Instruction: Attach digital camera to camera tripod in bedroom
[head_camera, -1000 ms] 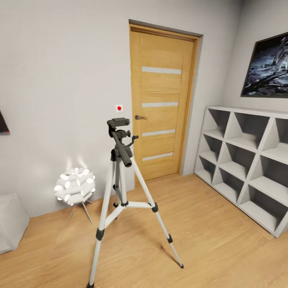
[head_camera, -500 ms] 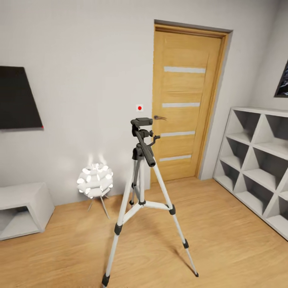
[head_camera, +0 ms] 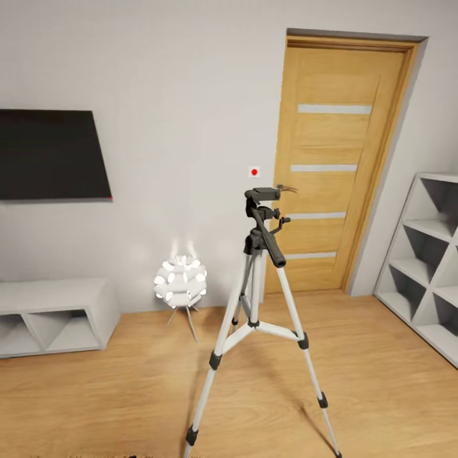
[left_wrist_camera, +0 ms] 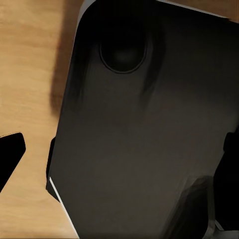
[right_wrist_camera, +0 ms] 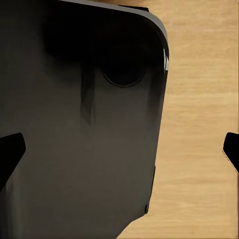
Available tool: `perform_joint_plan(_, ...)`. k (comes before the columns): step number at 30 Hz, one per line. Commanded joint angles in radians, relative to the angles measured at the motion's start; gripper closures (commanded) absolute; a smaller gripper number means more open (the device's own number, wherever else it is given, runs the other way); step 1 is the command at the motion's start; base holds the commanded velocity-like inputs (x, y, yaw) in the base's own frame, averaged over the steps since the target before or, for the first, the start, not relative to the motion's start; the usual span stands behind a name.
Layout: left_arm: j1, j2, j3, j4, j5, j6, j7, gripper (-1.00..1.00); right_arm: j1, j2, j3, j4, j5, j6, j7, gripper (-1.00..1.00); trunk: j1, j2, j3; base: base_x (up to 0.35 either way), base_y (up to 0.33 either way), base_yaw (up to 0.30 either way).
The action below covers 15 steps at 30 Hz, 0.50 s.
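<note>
The camera tripod stands on the light wood floor in the middle of the head view, silver legs spread. Its black head is bare on top, and the long pan handle slopes down toward me. The digital camera is out of view. In the left wrist view my left gripper is open, its dark fingertips far apart over my own dark body and the floor. My right gripper is open as well, with nothing between its fingertips.
A wooden door is shut behind the tripod, with a small white plate with a red dot on the wall beside it. A lit white lamp, a low white shelf and a black screen are at left; white cube shelves at right.
The head view has swung to the left, so the whole picture has shifted right. The black screen and the low shelf have come into view; the poster has left it. The tripod itself stands still.
</note>
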<state>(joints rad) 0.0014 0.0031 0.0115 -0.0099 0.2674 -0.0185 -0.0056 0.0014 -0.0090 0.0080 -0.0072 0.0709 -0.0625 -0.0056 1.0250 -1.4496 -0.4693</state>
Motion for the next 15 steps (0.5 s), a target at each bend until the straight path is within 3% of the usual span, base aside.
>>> perform_joint_plan(1, 0.0, 0.0, 0.001, -0.001, 0.004, -0.001, -0.001, -1.0, 0.0, 0.0, 0.0, 0.0, 0.007, -0.002, -0.001, -1.0, 0.0, 0.0, -0.001, 0.0, 0.0, 0.3)
perform_joint_plan(15, 0.0, 0.0, 0.001, -0.001, 0.004, -0.001, -0.001, -1.0, 0.0, 0.0, 0.001, 0.0, 0.007, -0.002, -0.001, -1.0, 0.0, 0.0, -0.001, 0.0, 0.0, 0.3)
